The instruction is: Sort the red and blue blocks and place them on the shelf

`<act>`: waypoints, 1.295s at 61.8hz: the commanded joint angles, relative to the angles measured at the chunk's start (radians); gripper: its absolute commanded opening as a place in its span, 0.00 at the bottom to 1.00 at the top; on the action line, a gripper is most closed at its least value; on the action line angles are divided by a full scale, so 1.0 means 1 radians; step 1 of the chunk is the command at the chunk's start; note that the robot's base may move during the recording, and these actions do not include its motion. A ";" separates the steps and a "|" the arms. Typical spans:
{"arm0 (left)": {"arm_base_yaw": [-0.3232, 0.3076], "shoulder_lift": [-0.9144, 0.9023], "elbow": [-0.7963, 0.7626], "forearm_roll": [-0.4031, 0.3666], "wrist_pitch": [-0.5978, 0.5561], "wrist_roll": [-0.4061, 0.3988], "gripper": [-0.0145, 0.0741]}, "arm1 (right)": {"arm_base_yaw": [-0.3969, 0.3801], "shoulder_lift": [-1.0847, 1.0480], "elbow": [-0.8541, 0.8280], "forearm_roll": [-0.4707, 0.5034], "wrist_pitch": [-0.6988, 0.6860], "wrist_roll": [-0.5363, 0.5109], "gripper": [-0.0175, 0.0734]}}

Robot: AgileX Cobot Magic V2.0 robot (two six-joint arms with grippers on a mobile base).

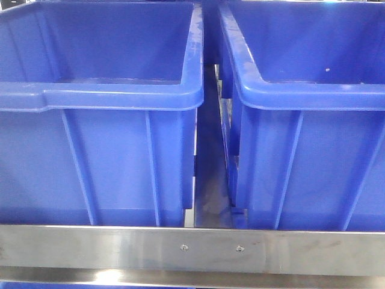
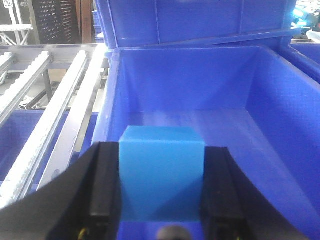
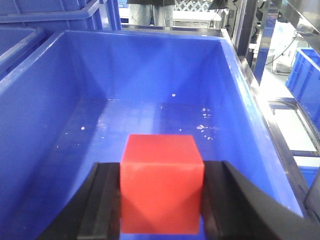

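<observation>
Left gripper [image 2: 161, 200] clamps blue block [image 2: 161, 170], left bin [image 2: 200, 85] floor at 12 o'clock; right gripper [image 3: 161, 200] clamps red block [image 3: 161, 180], right bin [image 3: 145, 65] likewise. Presumably one colour each.

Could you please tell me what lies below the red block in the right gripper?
The blue bin's floor, dotted with small white specks; nothing else shows. The patch straight below the red block is covered by it and the fingers.
</observation>
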 commanded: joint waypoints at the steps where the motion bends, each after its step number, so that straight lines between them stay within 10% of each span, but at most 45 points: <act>1: -0.002 0.005 -0.033 -0.004 -0.088 -0.001 0.30 | -0.007 0.003 -0.029 0.003 -0.090 -0.004 0.25; 50: -0.012 0.093 -0.044 -0.013 -0.125 -0.001 0.30 | 0.030 0.030 -0.048 0.002 -0.120 -0.004 0.25; 80: -0.313 0.676 -0.288 -0.007 -0.407 -0.001 0.30 | 0.176 0.363 -0.098 -0.008 -0.439 -0.004 0.25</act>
